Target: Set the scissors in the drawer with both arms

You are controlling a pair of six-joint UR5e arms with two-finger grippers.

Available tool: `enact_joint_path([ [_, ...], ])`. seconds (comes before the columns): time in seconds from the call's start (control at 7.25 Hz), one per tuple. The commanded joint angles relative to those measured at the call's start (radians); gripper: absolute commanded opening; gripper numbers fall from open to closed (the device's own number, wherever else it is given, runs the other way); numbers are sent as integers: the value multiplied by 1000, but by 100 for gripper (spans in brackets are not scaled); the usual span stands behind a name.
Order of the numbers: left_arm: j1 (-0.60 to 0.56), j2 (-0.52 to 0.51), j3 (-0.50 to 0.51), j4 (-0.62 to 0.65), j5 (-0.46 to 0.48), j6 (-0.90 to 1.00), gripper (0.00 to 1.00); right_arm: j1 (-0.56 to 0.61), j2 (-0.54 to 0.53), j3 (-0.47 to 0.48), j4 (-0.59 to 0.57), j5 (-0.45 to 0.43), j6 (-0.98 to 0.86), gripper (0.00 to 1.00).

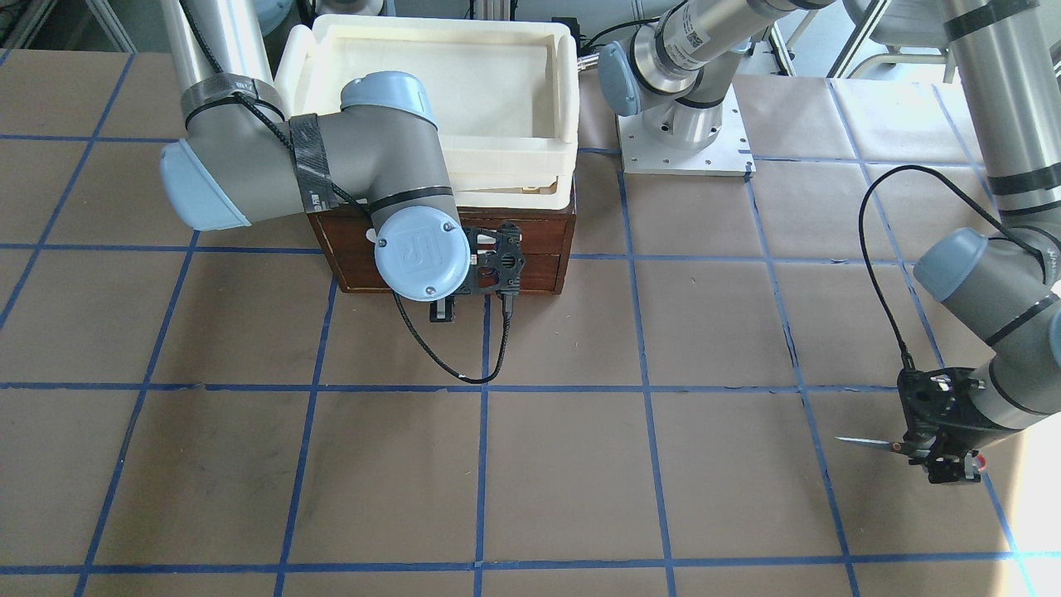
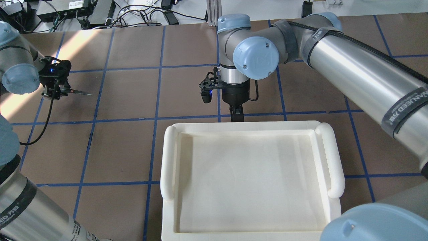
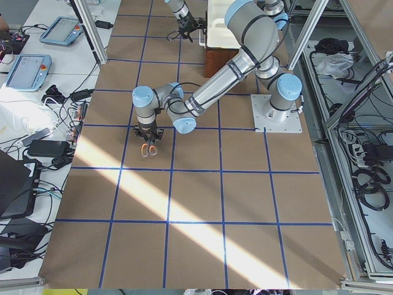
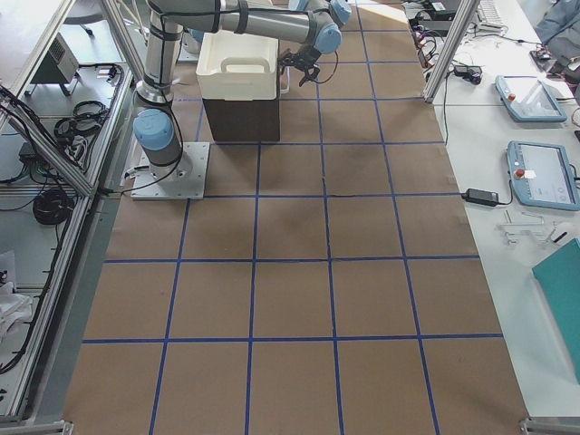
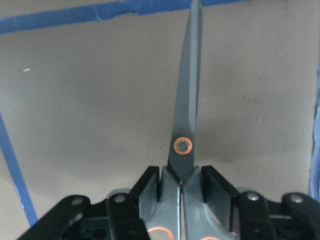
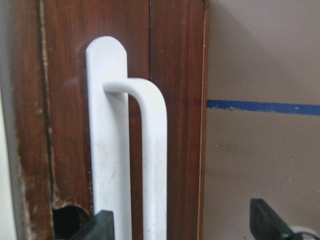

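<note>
In the front-facing view, small silver-bladed, grey-handled scissors [image 1: 866, 442] are held by the black left gripper [image 1: 945, 466], well apart from the dark reddish-brown wooden drawer [image 1: 539, 267]. In the left wrist view, its fingers [image 5: 150, 192] are clamped on the scissor grips. In the right wrist view, the right gripper [image 6: 182, 220] is spread open astride the white bar handle [image 6: 152, 165].

The tray [image 1: 564, 91] sits atop the drawer [image 1: 540, 271], with the scissors [image 1: 864, 442] well apart toward the robot's left.
</note>
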Motion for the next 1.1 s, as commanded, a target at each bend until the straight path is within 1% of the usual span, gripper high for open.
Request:
enact_joint_path([
  [0.0,-35,58,5,-66,22,-11,0,0,-2,4,-32,0,-5,99],
  [0.28,-48,103,5,-119,18,-21,0,-1,2,0,-41,-15,-8,99],
  [0.55,-40,112,5,-151,22,-21,0,-3,8,3,-64,-20,-15,98],
  [0.69,-40,109,5,-153,19,-34,0,-3,8,3,-64,-20,-15,93],
  [0.83,-40,106,5,-153,21,-45,0,-3,9,3,-66,-20,-23,86],
  [0.97,-40,103,5,-153,22,-45,0,-3,8,3,-67,-18,-25,82],
])
